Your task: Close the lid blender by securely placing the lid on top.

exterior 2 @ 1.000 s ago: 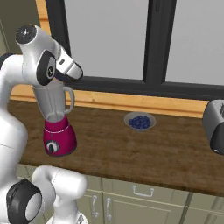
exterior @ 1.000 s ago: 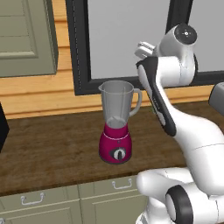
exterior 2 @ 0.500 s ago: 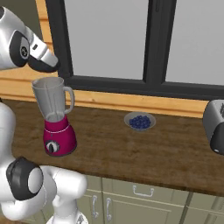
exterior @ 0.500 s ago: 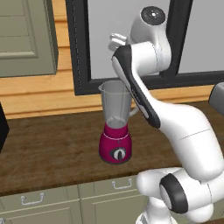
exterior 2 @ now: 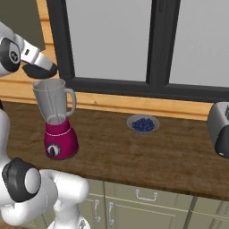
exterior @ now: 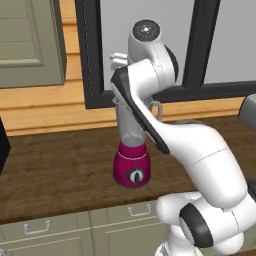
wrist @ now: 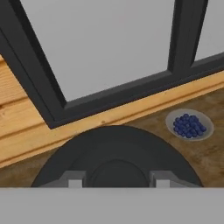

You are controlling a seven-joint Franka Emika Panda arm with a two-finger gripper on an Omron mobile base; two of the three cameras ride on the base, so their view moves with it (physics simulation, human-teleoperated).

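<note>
The blender (exterior 2: 57,117) stands on the wooden counter, a clear grey jar with a side handle on a magenta base (exterior: 132,168). My gripper (exterior 2: 39,66) is shut on the black lid (exterior 2: 41,70), holding it just above the jar's open mouth, a little toward its far left rim. In the hand view the lid (wrist: 116,153) is a wide black disc with a raised centre, clamped between the two fingertips (wrist: 76,180). In the left base view my arm crosses in front of the jar (exterior: 129,125) and hides its mouth.
A shallow bowl of blueberries (exterior 2: 143,124) sits on the counter to the right of the blender, also in the hand view (wrist: 189,124). A dark toaster (exterior 2: 220,129) stands at the far right. A black-framed window (exterior 2: 154,44) runs behind the counter.
The arm has swung across from the blender's right toward its left, carrying the lid. The hand has come down closer to the jar's mouth. The blender has not moved.
</note>
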